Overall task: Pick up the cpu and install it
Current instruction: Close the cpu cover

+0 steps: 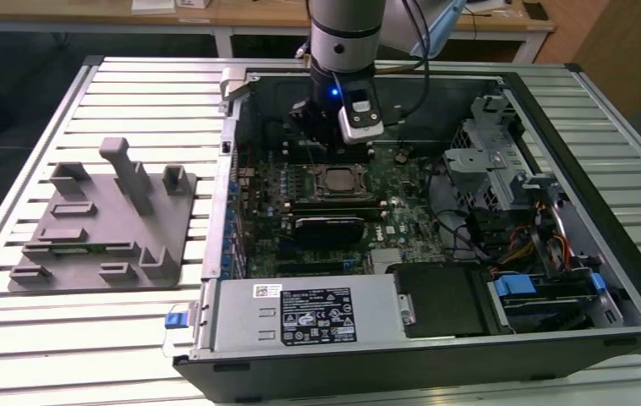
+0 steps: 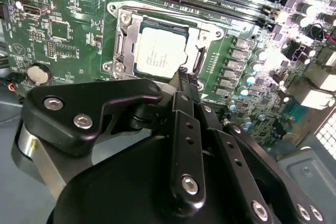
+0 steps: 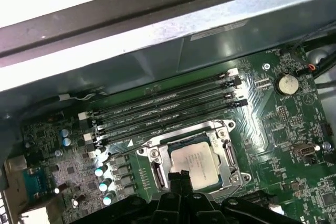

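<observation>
The cpu (image 2: pixel 160 51) is a flat square chip with a silvery top plate, and it lies inside the metal-framed socket (image 2: pixel 122 40) on the green motherboard. In the first wrist view the cpu (image 3: pixel 193 158) is just beyond the fingertips. In the exterior view the cpu (image 1: pixel 336 179) is at the middle of the open computer case. My gripper (image 3: pixel 181 178) hovers a little above the socket's edge, apart from the chip. Its black fingers (image 2: pixel 184 85) are pressed together with nothing between them. In the exterior view the gripper (image 1: pixel 320 142) hangs over the board behind the socket.
Black memory slots (image 3: pixel 168 108) run beside the socket, with the case wall (image 3: pixel 157 40) behind them. A coin cell (image 3: pixel 287 83) sits on the board. The power supply (image 1: pixel 298 313) and drive cage (image 1: pixel 501 161) crowd the case. A grey fixture (image 1: pixel 106 220) lies on the slatted table.
</observation>
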`<state>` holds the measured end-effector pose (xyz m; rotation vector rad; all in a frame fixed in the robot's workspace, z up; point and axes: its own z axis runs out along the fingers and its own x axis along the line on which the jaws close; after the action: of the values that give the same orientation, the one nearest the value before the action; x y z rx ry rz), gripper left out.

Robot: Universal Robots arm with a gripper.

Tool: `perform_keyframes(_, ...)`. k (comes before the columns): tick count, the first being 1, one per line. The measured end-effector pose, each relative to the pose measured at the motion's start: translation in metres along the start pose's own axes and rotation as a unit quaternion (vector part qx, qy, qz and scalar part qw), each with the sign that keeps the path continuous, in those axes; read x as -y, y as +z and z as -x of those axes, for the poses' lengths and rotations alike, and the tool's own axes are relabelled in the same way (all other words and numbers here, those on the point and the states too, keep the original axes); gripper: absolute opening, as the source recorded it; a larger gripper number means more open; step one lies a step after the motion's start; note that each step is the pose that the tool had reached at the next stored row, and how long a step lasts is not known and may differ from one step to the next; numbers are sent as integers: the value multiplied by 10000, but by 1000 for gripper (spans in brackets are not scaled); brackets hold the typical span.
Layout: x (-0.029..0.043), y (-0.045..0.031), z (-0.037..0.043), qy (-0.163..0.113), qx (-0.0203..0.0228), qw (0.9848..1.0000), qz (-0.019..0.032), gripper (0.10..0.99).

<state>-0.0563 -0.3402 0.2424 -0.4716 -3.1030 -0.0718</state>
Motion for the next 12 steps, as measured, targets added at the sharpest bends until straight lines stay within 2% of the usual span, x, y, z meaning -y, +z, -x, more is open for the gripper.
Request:
perform_keyframes(6, 0, 9, 0, -274, -12, 9996, -3, 106)
perform_keyframes(12, 2, 39, 1, -683, -26, 9977, -6, 106)
